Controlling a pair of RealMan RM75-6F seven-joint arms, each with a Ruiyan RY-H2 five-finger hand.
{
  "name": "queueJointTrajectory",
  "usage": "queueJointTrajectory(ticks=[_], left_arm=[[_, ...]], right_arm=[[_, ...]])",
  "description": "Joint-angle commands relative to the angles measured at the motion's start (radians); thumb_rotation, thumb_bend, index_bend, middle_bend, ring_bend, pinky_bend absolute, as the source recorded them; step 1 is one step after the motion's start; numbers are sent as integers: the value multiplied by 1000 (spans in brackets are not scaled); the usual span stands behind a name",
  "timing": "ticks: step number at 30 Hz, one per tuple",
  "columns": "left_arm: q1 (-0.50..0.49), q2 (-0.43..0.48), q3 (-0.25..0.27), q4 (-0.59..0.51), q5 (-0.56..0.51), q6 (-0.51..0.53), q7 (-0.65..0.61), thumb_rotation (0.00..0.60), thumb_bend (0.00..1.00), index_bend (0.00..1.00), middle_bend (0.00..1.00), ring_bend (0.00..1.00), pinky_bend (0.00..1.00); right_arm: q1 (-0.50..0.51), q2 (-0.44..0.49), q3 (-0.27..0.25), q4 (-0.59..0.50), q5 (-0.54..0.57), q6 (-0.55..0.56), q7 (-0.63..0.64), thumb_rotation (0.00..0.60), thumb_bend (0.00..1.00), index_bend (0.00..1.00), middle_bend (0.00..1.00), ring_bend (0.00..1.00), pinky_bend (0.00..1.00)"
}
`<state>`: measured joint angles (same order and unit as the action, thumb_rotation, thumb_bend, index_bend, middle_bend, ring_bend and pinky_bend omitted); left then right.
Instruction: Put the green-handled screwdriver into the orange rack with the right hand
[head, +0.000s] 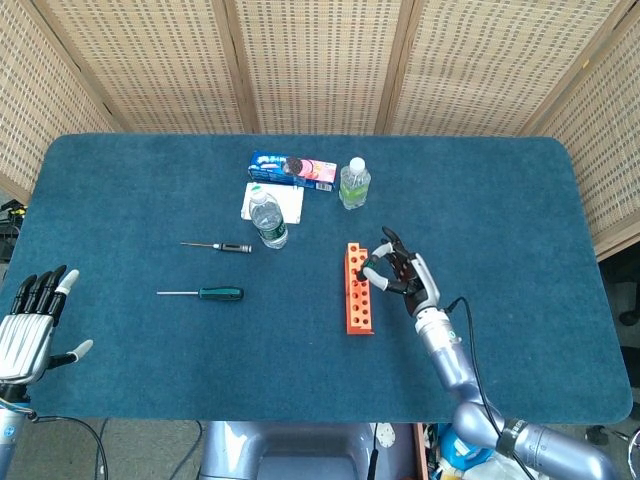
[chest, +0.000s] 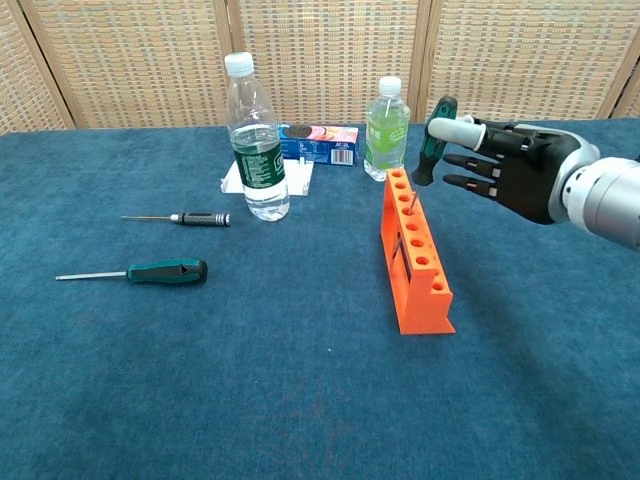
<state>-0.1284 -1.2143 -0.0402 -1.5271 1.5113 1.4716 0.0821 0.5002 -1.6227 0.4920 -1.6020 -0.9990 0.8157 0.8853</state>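
Note:
My right hand (chest: 515, 175) pinches a green-handled screwdriver (chest: 431, 148) by its handle, holding it nearly upright over the far end of the orange rack (chest: 424, 310). The thin shaft reaches down into one of the rack's far holes. In the head view the right hand (head: 402, 272) sits just right of the rack (head: 358, 306). A second green-handled screwdriver (chest: 165, 270) lies flat on the cloth at the left. My left hand (head: 30, 330) hovers at the table's near left edge, fingers apart and holding nothing.
A black-handled screwdriver (chest: 198, 218) lies beyond the green one. A tall water bottle (chest: 256, 150) stands just in front of a white card (head: 287, 203). A small greenish bottle (chest: 386, 118) and a cookie box (chest: 320, 142) stand behind the rack.

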Motion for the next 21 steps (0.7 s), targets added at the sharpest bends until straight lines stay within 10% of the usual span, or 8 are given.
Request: queueJointTrajectory(ticks=[1, 21], left_arm=[[0, 0, 0, 0, 0, -1, -1, 600, 0, 0, 0, 0, 0], [0, 0, 1, 0, 1, 1, -3, 600, 0, 0, 0, 0, 0]], right_arm=[[-10, -17, -12, 28, -43, -6, 38, 600, 218, 627, 16, 0, 0], [-23, -45, -55, 104, -173, 8, 160, 600, 219, 518, 19, 0, 0]])
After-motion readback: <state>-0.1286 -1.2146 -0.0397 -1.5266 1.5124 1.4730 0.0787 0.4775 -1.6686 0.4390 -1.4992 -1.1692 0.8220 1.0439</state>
